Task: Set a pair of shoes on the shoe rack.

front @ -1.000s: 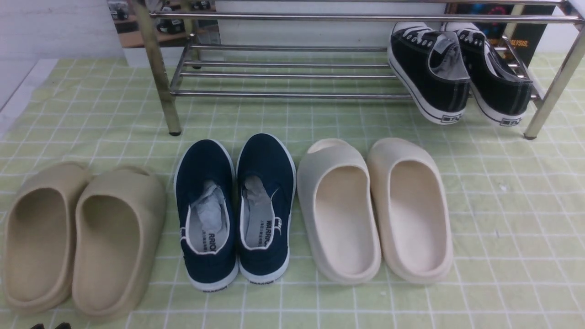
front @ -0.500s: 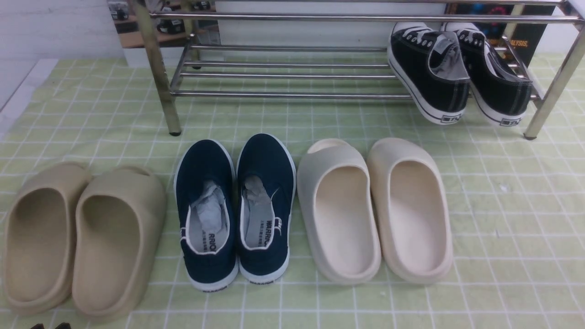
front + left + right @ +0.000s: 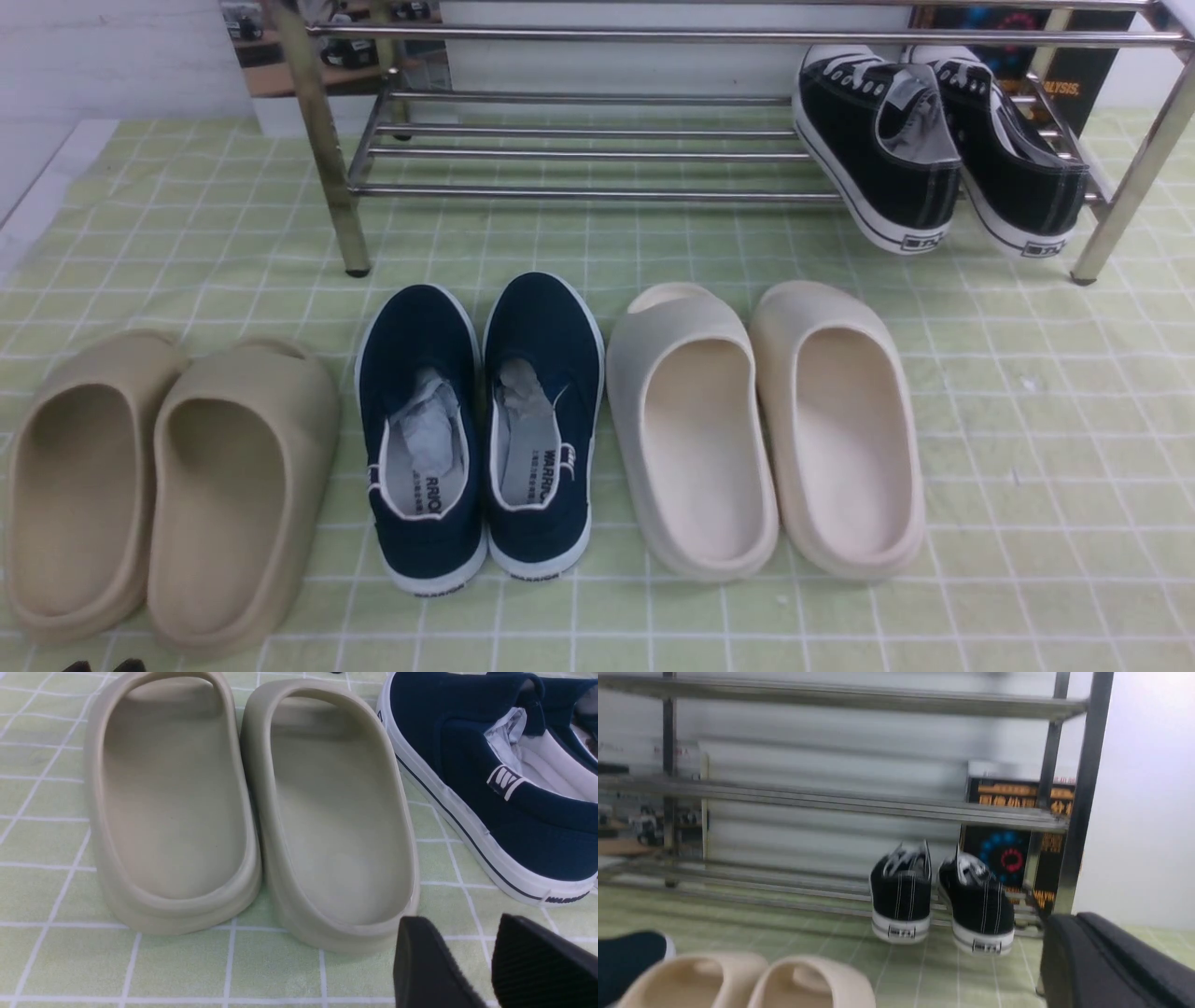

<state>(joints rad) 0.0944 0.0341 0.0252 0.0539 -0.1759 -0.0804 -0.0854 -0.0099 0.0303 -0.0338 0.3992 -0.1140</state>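
**Two black sneakers sat on the lowest tier of a steel rack, toes pointing away from the robot.**

The sneakers (image 3: 920,154) lay side by side at the rack's right end, their long axes running front to back and slanting a little, so that the toes angled left. Their white heels faced the robot and jutted out past the front bar of the rack (image 3: 597,195). Laces and grey lining showed on top.

The rack stood on a pale green cloth (image 3: 1046,467) printed with a white grid. Behind it was a white wall (image 3: 112,56), with a photo print (image 3: 341,56) near the left end and a dark panel (image 3: 994,854) with orange lettering and a blue and red ring design near the right.

There were eight shoes in four pairs: two sneakers on the rack and six shoes in a row on the cloth in front. From left to right, the row held two tan slides (image 3: 224,364), two navy slip-ons (image 3: 541,327) and two cream slides (image 3: 826,308), all with toes toward the rack. There was one rack, with three tiers showing in the right wrist view.

The left gripper (image 3: 460,918) was open and held nothing, near the tan slides. The right gripper (image 3: 1071,915) was closed and empty.
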